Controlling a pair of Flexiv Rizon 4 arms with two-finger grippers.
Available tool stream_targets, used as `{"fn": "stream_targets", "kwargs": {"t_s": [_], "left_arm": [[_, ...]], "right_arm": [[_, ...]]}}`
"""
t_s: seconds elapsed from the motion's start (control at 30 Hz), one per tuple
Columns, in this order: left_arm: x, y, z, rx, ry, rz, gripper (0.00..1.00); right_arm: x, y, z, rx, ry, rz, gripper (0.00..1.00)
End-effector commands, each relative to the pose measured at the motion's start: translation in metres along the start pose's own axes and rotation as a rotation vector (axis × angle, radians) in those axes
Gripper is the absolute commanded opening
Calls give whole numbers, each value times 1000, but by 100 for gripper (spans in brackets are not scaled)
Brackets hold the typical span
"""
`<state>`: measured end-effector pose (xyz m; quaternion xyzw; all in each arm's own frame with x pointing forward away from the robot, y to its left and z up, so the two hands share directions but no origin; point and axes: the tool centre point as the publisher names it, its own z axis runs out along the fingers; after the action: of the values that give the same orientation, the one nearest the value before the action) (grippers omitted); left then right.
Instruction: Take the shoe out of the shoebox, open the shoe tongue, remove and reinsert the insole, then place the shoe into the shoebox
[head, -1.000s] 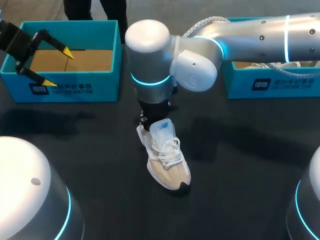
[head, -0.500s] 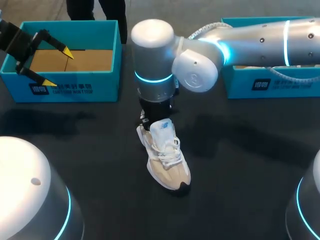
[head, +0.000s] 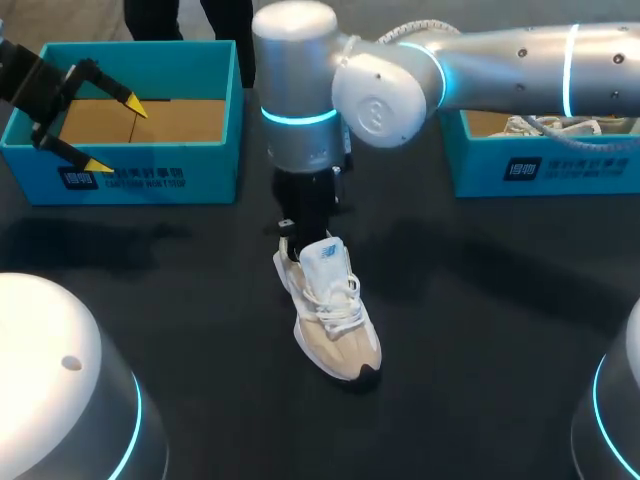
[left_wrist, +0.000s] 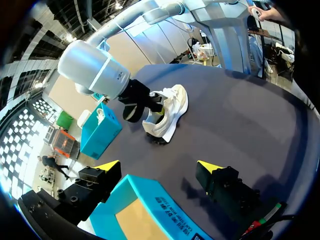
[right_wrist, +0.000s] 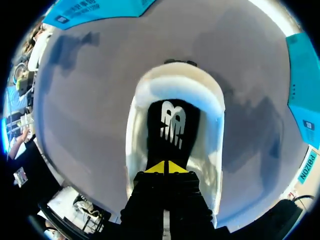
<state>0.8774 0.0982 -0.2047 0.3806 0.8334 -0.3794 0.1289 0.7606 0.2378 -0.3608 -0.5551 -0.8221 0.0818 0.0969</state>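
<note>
Shoe (head: 333, 318) stands on its sole on the dark table (head: 480, 330), outside both boxes, toe toward the robot and heel under the wrist of the right arm (head: 500, 60). Right gripper (right_wrist: 164, 168) is down in the heel opening, yellow tips pressed together with no gap showing, on the toe side of the black insole's logo. Cannot tell whether the insole is caught between them. Left gripper (head: 112, 132) hangs over the left box (head: 210, 180), fingers spread wide, holding nothing.

Handling (judgement): the shoe looks light, with a soft fabric upper over a springy sole, so a sideways pull would probably slide or tip it on the table. The white laces (head: 340, 300) could snag a fingertip. The insole looks thin and floppy and is likely to bend rather than lift flat. The best hold is probably its heel edge, pinched and peeled upward while the other gripper steadies the toe or a side wall. For carrying the shoe, the heel collar offers a firm rim.

Containers: the left box is teal and open, showing only a brown cardboard floor and no shoe. The right box (head: 580, 165), also teal and open, sits well apart at the table's right, partly hidden by the right arm. Something white lies in it that I cannot identify.
</note>
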Motion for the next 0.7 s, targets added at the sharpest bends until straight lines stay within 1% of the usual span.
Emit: {"fn": "stream_targets", "kwargs": {"t_s": [0.03,0.13,0.2,0.27,0.33,0.37,0.4,0.43,0.47,0.5,0.7], "left_arm": [[0,0,-1,-2,3,0,100],[0,0,-1,-2,3,0,100],[0,0,-1,-2,3,0,100],[0,0,-1,-2,3,0,100],[0,0,-1,-2,3,0,100],[0,0,-1,-2,3,0,100],[0,0,-1,-2,3,0,100],[0,0,-1,-2,3,0,100],[0,0,-1,-2,3,0,100],[0,0,-1,-2,3,0,100],[0,0,-1,-2,3,0,100]], "right_arm": [[2,-1,-4,48,-26,5,0],[3,-6,-7,95,-61,0,0],[3,-8,-9,94,-58,-1,0],[3,-10,-10,112,-65,-4,0],[1,-12,-10,108,-54,-5,0],[0,-12,-10,116,-57,-5,15],[0,-12,-10,115,-55,-4,35],[-1,-12,-10,115,-49,-5,50],[-1,-12,-9,113,-45,-7,95],[-1,-11,-9,113,-41,-8,100],[-1,-8,-8,115,-38,-16,100]]}}
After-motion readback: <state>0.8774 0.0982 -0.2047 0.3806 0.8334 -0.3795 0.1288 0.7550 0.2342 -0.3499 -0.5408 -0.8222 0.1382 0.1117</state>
